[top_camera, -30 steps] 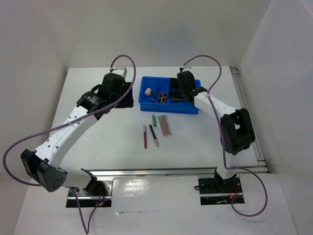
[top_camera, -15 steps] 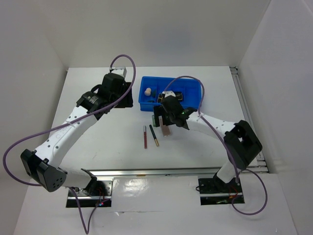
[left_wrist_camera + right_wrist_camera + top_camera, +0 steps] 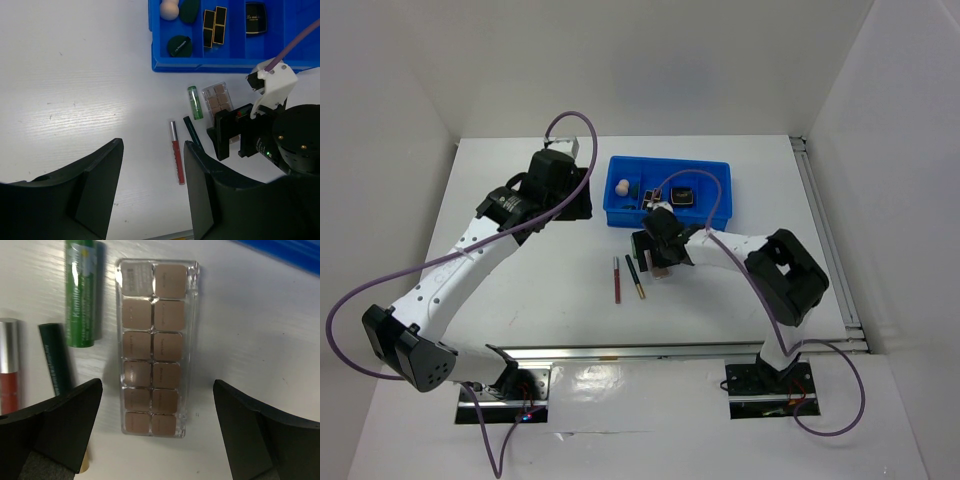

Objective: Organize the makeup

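Observation:
My right gripper (image 3: 660, 252) (image 3: 157, 440) is open and hangs just above the pinkish palette (image 3: 154, 347) on the table, one finger on each side of its near end, not touching. The green tube (image 3: 80, 297), a dark pencil (image 3: 55, 357) and a red pencil (image 3: 7, 370) lie to its left. My left gripper (image 3: 556, 186) (image 3: 152, 195) is open and empty, held high left of the blue bin (image 3: 165, 65). In the bin are the peach sponge (image 3: 169, 8), dark green sponge (image 3: 190, 11), two black-gold palettes (image 3: 214, 26) and the black square compact (image 3: 255, 24).
A round dark green puff (image 3: 179, 46) lies in the bin's front left compartment. The bin (image 3: 665, 160) stands at the back centre of the white table. White walls close in the left, back and right sides.
My right gripper has left the bin, swung forward and left, and come down over the pinkish palette. The left arm has not moved.

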### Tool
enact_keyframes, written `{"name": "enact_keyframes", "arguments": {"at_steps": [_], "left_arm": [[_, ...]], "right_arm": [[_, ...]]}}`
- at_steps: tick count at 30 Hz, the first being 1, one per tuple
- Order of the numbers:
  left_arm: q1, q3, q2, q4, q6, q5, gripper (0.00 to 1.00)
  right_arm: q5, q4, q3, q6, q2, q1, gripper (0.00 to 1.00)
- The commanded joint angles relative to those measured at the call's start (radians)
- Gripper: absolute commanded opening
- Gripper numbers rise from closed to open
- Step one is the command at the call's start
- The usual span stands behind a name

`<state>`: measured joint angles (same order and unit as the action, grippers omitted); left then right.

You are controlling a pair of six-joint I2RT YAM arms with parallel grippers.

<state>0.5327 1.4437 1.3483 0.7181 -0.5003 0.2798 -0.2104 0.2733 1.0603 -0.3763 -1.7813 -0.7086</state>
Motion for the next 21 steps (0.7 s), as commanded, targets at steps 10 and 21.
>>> {"name": "enact_keyframes", "arguments": {"at_steps": [10,21], "left_arm": [[-0.005,0.000,-0.014,-0.011,-0.001,-0.008,0.65],[-0.005,0.023,0.012,-0.023,0.026,-0.008,0.65]], "right_arm": [[-0.078,-0.094,-0.049,-0.016,-0.033,-0.009,0.64],[-0.150,0.090,-0.069,-0.064,0.218,-0.075,0.45]]}}
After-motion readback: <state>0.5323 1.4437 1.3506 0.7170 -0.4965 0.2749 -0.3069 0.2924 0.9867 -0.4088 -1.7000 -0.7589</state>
